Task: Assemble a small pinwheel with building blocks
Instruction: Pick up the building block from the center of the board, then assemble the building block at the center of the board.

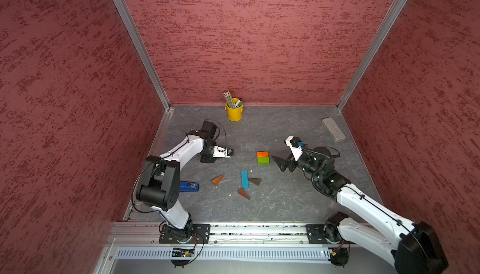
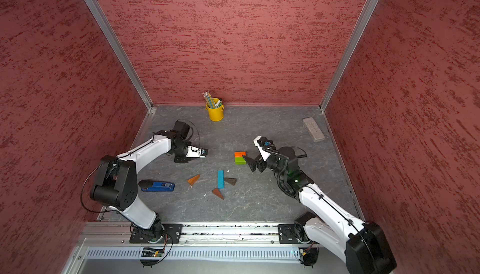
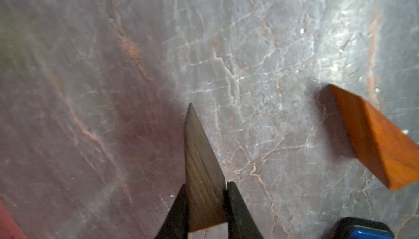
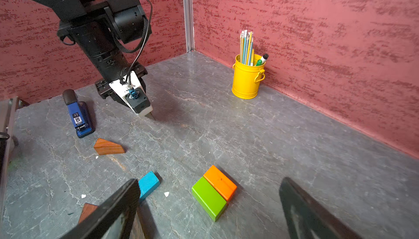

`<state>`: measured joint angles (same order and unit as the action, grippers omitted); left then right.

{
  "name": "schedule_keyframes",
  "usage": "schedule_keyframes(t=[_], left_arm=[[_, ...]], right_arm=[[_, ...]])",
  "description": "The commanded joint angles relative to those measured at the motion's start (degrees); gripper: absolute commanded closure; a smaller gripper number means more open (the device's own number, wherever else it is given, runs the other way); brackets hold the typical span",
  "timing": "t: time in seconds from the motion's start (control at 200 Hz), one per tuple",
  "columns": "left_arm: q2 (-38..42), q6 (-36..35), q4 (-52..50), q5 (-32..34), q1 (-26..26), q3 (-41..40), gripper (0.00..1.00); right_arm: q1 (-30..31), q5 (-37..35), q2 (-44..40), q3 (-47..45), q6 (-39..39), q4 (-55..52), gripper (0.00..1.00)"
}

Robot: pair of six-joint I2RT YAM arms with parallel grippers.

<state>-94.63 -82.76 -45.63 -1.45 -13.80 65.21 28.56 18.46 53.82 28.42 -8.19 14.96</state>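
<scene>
Gripping dark wedge (image 3: 199,158) in left pincer (image 3: 206,184) | right pincer (image 4: 209,180) spread wide | orange block (image 4: 221,181) and green block (image 4: 208,198), touching, just ahead of right pincer

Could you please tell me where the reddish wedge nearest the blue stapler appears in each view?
Top view: reddish wedge, between blue stapler and blue bar.
Top view: wedge, likewise between those two.
Left wrist: wedge, apart from the dark wedge, near the stapler.
Right wrist: wedge, between stapler and blue bar.
Shared landmark: the blue stapler.
</scene>
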Motion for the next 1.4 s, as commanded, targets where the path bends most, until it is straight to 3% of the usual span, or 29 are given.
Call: schedule_keyframes(t=[0.0,0.135,0.23,0.486,0.751,1.398], left_arm=[[-1.6,-1.3,-1.6,-1.3,-0.6,2.7,0.83],[-5.5,-5.1,-3.1,-1.1,-2.9,9.8,0.83],[-9.9,-8.3,-3.4,-1.2,-4.8,15.5,0.83],[-21.1,-15.1,-2.4,-0.8,-11.6,28.2,0.82],[-31.6,-23.0,-3.7,1.7,-15.5,38.2,0.82],[-34.7,-25.3,-5.5,2.8,-19.2,40.7,0.82]], right_arm=[[-0.1,-2.4,-3.9,-2.0,-3.0,-0.2,0.02],[-0.1,0.4,-5.5,-4.6,-10.8,0.6,0.03],[-0.1,-1.4,-5.6,-4.8,-11.9,-0.5,0.03],[-0.1,11.1,-6.1,-1.7,-18.9,-10.0,0.03],[-0.1,13.0,-5.2,0.1,-20.6,-14.2,0.04],[0.0,17.8,-11.8,-2.0,-20.5,-17.2,0.04]])
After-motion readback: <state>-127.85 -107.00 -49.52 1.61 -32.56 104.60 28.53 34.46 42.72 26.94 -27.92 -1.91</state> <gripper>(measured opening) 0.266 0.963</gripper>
